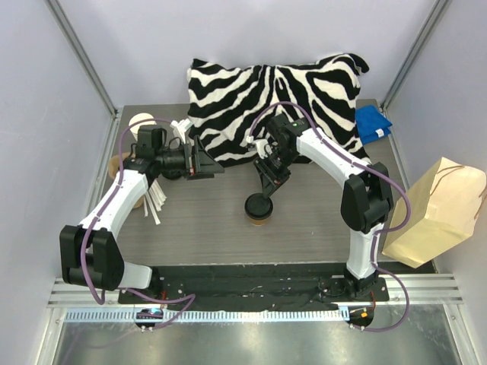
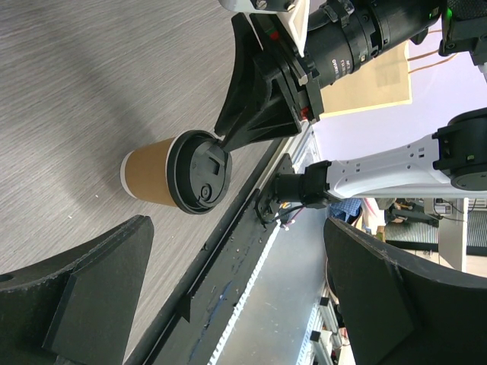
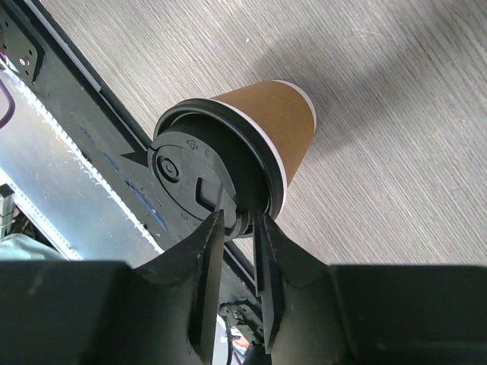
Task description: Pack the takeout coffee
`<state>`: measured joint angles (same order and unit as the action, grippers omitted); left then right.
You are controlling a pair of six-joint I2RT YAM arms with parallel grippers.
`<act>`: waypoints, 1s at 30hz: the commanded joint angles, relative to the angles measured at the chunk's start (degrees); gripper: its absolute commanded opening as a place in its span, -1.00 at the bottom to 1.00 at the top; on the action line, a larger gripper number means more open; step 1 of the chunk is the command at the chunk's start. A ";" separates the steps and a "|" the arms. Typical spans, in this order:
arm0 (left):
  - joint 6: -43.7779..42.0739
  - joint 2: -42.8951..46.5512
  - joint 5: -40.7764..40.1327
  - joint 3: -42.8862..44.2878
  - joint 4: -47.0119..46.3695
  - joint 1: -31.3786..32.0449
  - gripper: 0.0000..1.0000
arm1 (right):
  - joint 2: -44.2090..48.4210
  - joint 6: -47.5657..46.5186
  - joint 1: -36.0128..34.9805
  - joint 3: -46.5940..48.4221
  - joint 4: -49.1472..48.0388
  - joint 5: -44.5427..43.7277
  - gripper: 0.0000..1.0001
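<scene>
1. Coffee cup check: the takeout coffee [image 1: 259, 209] stands upright on the table [image 1: 198, 228], about mid-table and a bit toward the near edge, with its black lid [image 3: 202, 179] seated on it.
2. Right claw [image 3: 237, 242] reaches down to the far side of the lid. Its fingers stand a little apart with the lid's rim in the narrow gap. I can't tell if either finger touches the rim.
3. Left claw [image 1: 207, 165] is spread wide with nothing between its fingers [image 2: 91, 296]. It hangs over the table to the left of the cup, well apart from it, pointing right toward the right claw.
4. Left wrist view: the cup's kraft side and lid show between the spread fingers, with the right claw's tip at the lid edge.
5. Zebra pillow [image 1: 274, 91] lies along the far side of the table, behind both claws.
6. Paper bag [image 1: 440, 213] sits tilted at the right edge, well apart from the cup.
7. Blue cloth [image 1: 373, 123] lies far right, just beside the pillow.
8. White strips [image 1: 154, 202] lie on the left of the table under my left arm. An open white-rimmed cup [image 1: 141, 122] stands at far left.
</scene>
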<state>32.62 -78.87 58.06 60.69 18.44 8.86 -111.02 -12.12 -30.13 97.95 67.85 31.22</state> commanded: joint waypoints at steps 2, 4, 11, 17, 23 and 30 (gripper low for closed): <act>0.25 1.61 1.17 0.57 -2.35 -0.34 0.99 | 1.25 -0.54 0.07 1.80 0.61 0.51 -0.29; 0.07 2.05 1.44 0.57 -2.35 -0.25 0.99 | 1.51 -0.45 0.33 3.03 0.87 0.15 -0.17; 0.60 3.46 6.00 1.19 -2.00 0.45 0.99 | 6.25 -1.06 9.55 5.94 2.19 9.00 0.02; -0.11 5.04 4.35 -1.43 -2.09 11.58 0.50 | 16.94 11.97 12.99 -10.20 -12.45 26.23 -0.26; 11.92 1.09 0.92 -10.04 -17.97 22.41 -0.61 | 23.48 31.53 10.10 -29.65 -37.96 30.83 -0.58; 18.44 -7.34 -0.14 -8.31 -26.79 23.48 -1.00 | 22.34 37.96 5.87 -35.98 -46.67 29.34 -0.79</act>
<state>46.76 -83.61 59.09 49.60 0.30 32.56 -88.73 20.32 -23.05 63.18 30.70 59.44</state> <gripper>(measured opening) 0.013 0.119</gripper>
